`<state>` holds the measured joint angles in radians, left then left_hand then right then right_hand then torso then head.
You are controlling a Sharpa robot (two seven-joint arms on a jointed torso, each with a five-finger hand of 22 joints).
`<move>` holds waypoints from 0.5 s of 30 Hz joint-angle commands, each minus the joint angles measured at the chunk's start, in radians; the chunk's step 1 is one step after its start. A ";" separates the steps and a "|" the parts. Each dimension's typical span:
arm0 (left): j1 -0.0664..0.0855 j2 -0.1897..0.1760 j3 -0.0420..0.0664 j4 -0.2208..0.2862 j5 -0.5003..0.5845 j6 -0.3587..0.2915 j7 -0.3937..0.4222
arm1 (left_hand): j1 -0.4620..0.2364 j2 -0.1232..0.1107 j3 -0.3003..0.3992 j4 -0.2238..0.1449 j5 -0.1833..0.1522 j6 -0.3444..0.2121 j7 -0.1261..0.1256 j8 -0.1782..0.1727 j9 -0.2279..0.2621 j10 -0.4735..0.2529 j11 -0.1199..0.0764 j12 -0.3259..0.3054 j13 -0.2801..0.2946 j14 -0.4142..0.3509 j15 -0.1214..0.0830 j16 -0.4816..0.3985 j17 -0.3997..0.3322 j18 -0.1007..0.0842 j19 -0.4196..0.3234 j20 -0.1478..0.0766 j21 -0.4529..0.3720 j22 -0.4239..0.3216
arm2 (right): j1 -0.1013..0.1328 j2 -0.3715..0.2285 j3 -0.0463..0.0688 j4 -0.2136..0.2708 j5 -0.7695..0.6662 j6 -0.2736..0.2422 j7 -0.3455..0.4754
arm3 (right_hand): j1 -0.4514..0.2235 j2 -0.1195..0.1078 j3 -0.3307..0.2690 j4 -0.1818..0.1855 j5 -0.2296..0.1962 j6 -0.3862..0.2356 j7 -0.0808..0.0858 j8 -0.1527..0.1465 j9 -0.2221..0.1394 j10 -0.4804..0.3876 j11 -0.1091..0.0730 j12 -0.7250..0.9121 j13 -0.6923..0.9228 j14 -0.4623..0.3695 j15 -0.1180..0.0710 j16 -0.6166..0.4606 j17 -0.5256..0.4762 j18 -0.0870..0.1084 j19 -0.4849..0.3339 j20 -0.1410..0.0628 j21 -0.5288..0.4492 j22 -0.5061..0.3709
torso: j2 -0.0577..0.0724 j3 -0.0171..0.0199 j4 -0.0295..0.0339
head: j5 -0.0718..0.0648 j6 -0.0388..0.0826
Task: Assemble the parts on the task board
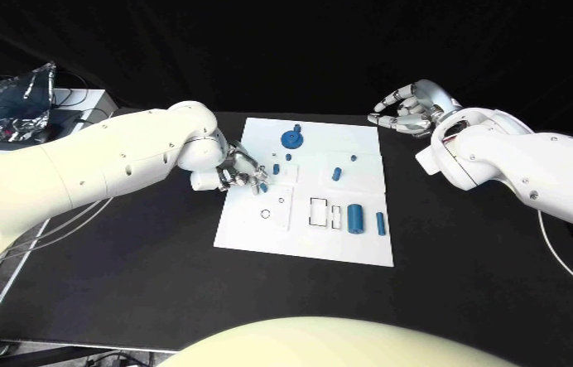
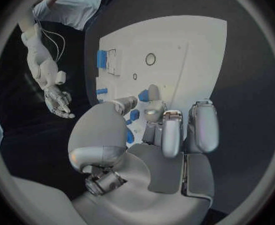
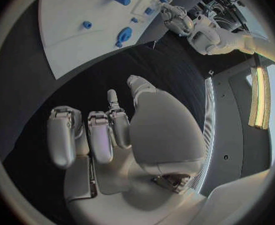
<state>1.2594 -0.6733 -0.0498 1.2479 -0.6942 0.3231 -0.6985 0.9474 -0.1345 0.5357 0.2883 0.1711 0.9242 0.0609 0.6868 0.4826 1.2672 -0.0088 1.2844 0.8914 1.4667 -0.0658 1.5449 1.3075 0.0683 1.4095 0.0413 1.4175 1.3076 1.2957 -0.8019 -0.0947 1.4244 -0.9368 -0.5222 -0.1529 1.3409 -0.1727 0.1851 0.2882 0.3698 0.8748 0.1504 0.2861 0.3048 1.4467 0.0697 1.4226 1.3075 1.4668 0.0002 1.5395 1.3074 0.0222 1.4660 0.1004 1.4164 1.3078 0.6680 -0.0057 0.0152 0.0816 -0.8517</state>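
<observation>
Left hand (image 1: pixel 239 171) pinches small blue part (image 1: pixel 257 188), axis unclear; right hand (image 1: pixel 408 108) curled, holding nothing.

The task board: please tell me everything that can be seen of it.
The task board is a flat white plate, smooth and matte, lying on the black table between the two arms. Its surface has shallow outlined recesses, round and rectangular. Small blue parts lie or stand on it, among them a round gear-like piece near the far edge. The left hand is over its left edge, fingers at a small blue piece. The right hand is off the board, beyond its far right corner.
</observation>
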 commanded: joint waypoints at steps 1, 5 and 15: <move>-0.001 0.004 -0.008 -0.001 -0.008 0.023 -0.001 | 0.028 -0.021 0.029 -0.016 -0.005 0.003 -0.002 -0.003 0.012 0.007 -0.003 -0.003 0.007 0.085 -0.003 0.004 0.191 -0.008 0.000 0.001 0.007 0.032 | 0.000 0.000 0.000 0.003 -0.005 0.009 0.010 | -0.004 -0.005 0.008 -0.001 0.007 -0.007 0.002 0.003 0.001 0.006 -0.003 0.005 0.126 0.078 -0.008 -0.005 0.151 0.013 0.047 -0.007 -0.001 0.168 | 0.000 -0.0006 0.0001 | 0.000 -0.001; -0.001 0.004 -0.019 -0.001 -0.006 0.021 -0.001 | 0.044 -0.025 0.041 -0.019 -0.007 0.002 -0.003 -0.004 0.018 0.008 -0.003 -0.005 0.010 0.085 -0.003 0.004 0.192 -0.008 0.000 0.000 0.007 0.033 | 0.000 0.000 0.000 0.005 -0.005 0.010 0.010 | -0.004 -0.005 0.008 -0.001 0.007 -0.007 0.002 0.003 0.001 0.006 -0.003 0.005 0.126 0.078 -0.008 -0.005 0.151 0.013 0.047 -0.007 -0.001 0.168 | 0.000 -0.0007 -0.0010 | 0.000 -0.001; -0.002 0.004 -0.024 0.004 -0.004 0.003 -0.001 | 0.047 -0.027 0.044 -0.019 -0.007 0.002 -0.002 -0.004 0.019 0.007 -0.003 -0.006 0.009 0.084 -0.003 0.003 0.189 -0.009 0.001 0.000 0.007 0.033 | 0.000 0.000 0.000 0.006 -0.005 0.011 0.010 | -0.004 -0.005 0.008 -0.001 0.007 -0.007 0.002 0.003 0.001 0.006 -0.003 0.005 0.126 0.078 -0.008 -0.005 0.151 0.013 0.047 -0.007 -0.001 0.168 | -0.001 -0.0006 -0.0002 | 0.002 -0.003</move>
<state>1.2607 -0.6711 -0.0710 1.2487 -0.6957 0.3237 -0.6971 0.9871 -0.1606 0.5742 0.2689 0.1665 0.9243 0.0610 0.6871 0.5005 1.2708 -0.0124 1.2844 0.9005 1.4667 -0.0658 1.5449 1.3075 0.0683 1.4095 0.0413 1.4222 1.3076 1.2957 -0.8019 -0.0947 1.4284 -0.9367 -0.5219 -0.1523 1.3409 -0.1726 0.1851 0.2882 0.3698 0.8748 0.1504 0.2861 0.3048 1.4467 0.0697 1.4226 1.3073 1.4668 0.0002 1.5395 1.3074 0.0222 1.4660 0.1004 1.4164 1.3076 0.6672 -0.0063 0.0153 0.0817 -0.8538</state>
